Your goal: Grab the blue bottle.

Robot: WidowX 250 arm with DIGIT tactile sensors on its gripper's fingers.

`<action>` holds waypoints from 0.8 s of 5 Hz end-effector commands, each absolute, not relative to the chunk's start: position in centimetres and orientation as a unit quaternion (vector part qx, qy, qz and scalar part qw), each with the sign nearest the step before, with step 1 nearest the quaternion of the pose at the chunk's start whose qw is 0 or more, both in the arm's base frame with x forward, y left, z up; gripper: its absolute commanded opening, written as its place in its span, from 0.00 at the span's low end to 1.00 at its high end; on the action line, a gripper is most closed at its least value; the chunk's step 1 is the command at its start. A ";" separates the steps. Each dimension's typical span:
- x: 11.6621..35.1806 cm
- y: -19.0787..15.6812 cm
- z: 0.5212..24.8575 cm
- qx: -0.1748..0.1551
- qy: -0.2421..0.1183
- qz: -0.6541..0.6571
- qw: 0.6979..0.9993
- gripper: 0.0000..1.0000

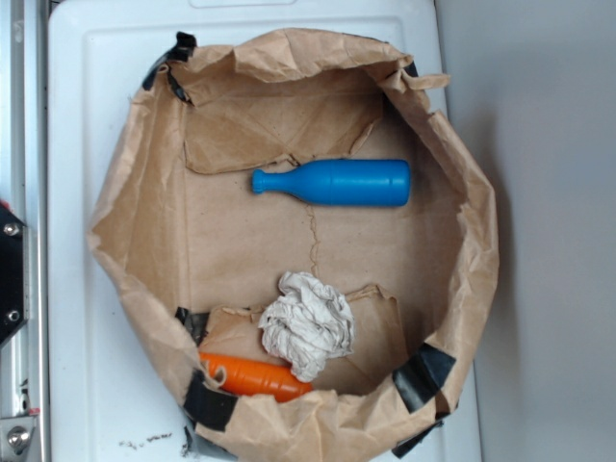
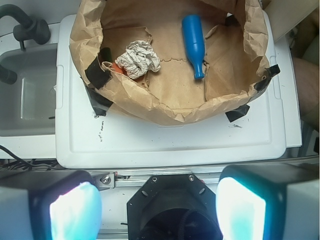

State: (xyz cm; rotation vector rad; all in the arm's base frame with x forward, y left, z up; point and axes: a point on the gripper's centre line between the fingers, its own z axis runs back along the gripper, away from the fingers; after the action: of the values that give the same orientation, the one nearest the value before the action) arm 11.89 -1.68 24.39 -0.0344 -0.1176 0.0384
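Nothing of the task looks done: the blue bottle (image 1: 334, 183) lies on its side inside the paper bag (image 1: 135, 207), upper middle of the exterior frame. The gripper (image 2: 157, 209) stands wide and empty, well apart from it, visible only in the wrist view, which almost hides the orange bottle (image 1: 252, 376).
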 end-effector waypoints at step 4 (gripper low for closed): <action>24.9 0.3 19.7 -0.002 -0.076 0.163 0.984 1.00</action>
State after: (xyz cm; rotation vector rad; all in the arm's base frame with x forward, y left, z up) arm 24.36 -0.47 18.24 0.0094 -0.0945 0.3103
